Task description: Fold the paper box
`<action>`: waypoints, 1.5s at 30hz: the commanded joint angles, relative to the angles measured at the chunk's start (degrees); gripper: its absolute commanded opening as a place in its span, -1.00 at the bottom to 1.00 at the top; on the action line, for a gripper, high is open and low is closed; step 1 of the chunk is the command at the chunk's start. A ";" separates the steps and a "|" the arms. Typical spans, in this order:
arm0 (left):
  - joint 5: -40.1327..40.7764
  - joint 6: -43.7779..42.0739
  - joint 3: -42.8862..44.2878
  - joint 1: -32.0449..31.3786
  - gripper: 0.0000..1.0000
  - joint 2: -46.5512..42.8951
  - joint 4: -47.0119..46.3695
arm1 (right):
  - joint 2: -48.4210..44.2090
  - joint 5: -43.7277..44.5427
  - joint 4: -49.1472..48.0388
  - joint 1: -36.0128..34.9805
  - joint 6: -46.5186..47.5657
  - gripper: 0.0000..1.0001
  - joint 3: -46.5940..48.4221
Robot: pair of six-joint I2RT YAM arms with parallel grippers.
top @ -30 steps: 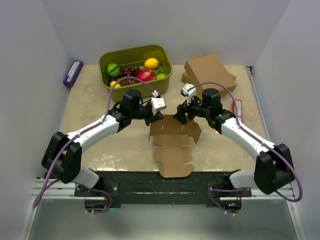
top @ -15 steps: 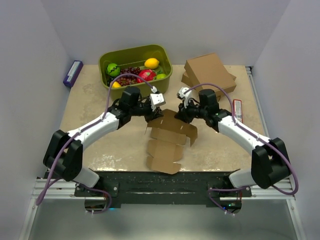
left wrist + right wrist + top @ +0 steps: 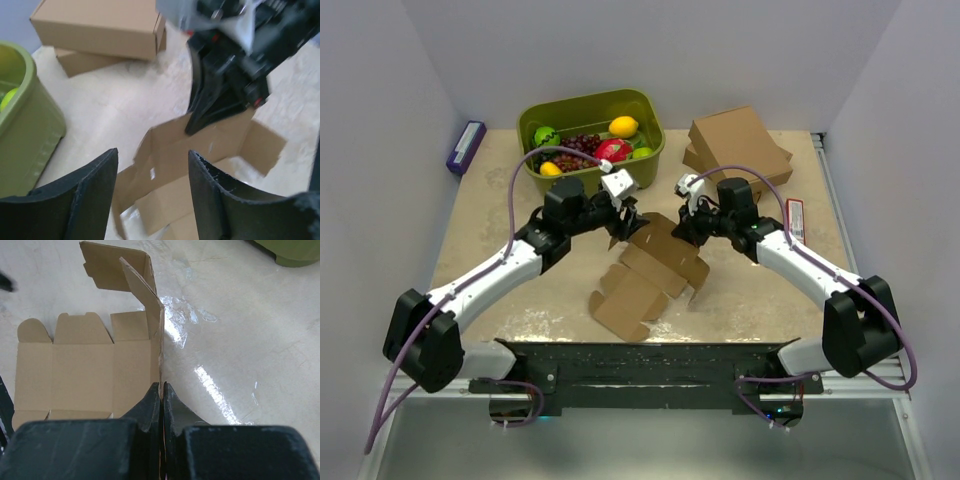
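Note:
The paper box [image 3: 650, 268] is a flat brown die-cut sheet with several flaps, lying askew in the middle of the table with its far end raised. My right gripper [image 3: 692, 232] is shut on that raised far edge. In the right wrist view its fingertips [image 3: 161, 387] pinch one upright flap edge-on, and the rest of the paper box [image 3: 85, 370] spreads to the left. My left gripper [image 3: 628, 222] stands open just left of the sheet's far end, with nothing between its fingers [image 3: 95, 195]. In the left wrist view the paper box [image 3: 190, 150] lies beyond them.
A green bin [image 3: 600, 170] with fruit stands at the back centre. Larger stacked brown cardboard boxes [image 3: 740, 140] sit at the back right. A purple box [image 3: 466, 146] lies at the far left edge, and a small red item [image 3: 796, 220] at the right edge.
My left gripper opened, let go of the sheet and rose. My right gripper shut on the sheet's far edge. The sheet's near end swung left.

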State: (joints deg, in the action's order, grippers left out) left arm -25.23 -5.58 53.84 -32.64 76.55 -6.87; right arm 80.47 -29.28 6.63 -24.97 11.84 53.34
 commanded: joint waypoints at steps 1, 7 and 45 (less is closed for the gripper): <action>0.63 12.07 -5.75 -1.19 0.21 -0.18 -9.55 | -0.75 1.07 0.57 -0.08 -0.50 -1.00 2.56; 3.17 14.11 -10.16 -1.19 0.17 2.81 -11.67 | -0.84 0.53 0.40 -0.08 -0.59 -1.00 2.56; 18.47 17.80 -14.55 -3.83 -0.07 13.54 -10.35 | -0.75 0.89 0.49 0.01 -0.50 -1.00 2.82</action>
State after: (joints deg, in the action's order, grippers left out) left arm -7.18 11.46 39.62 -34.85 90.21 -14.09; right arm 80.47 -29.10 7.35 -24.97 11.60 53.41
